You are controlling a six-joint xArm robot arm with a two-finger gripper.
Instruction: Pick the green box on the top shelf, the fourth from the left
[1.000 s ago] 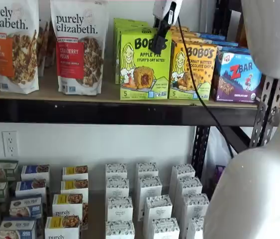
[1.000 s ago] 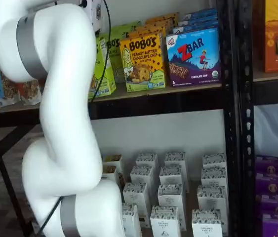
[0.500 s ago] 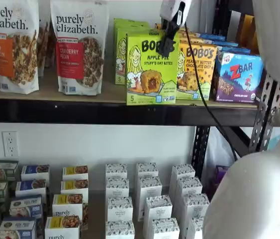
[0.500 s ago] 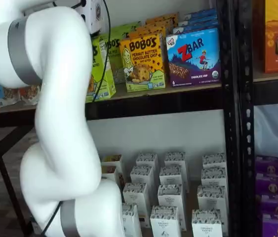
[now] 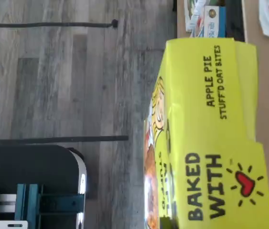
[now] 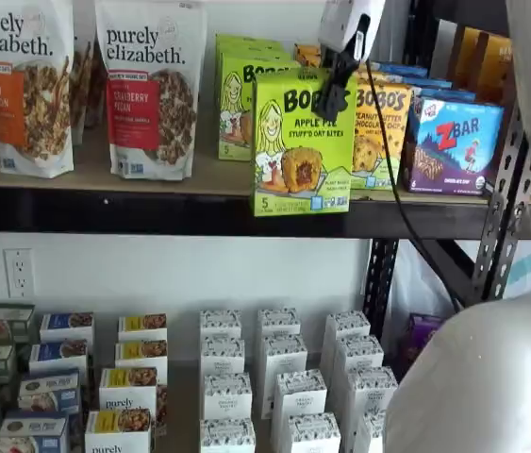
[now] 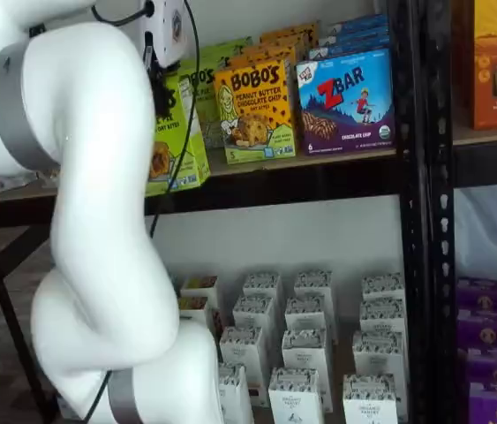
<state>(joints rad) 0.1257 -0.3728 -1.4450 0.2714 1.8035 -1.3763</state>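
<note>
A white xArm (image 7: 98,203) fills the foreground before black steel shelving, its bulk between camera and stock. The top shelf (image 6: 105,212) (a tan board over a thick black front beam) carries Purely Elizabeth granola bags (image 6: 152,85), a row of lime-green Bobo's cartons (image 6: 237,94), the yellow-orange Bobo's peanut butter chocolate chip carton (image 7: 254,110) and a blue Zbar box (image 7: 347,99), each row faced forward at the shelf's edge so labels read from the front. The green box (image 6: 303,142), the Apple Pie Stuff'd Oat Bites carton, sits forward of its row, upright, its lower edge overlapping the front beam in a shelf view, so it appears lifted clear or at the very lip; contact with the board cannot be confirmed. The tool (image 6: 340,80) comes in from above at the carton's upper right corner, its black fingers closed on the top of the box, cable trailing beside. The wrist view shows the carton (image 5: 206,133) close under the camera with floor beyond, consistent with a box drawn out past the shelf front. Judged from this, the pick is largely made.
</note>
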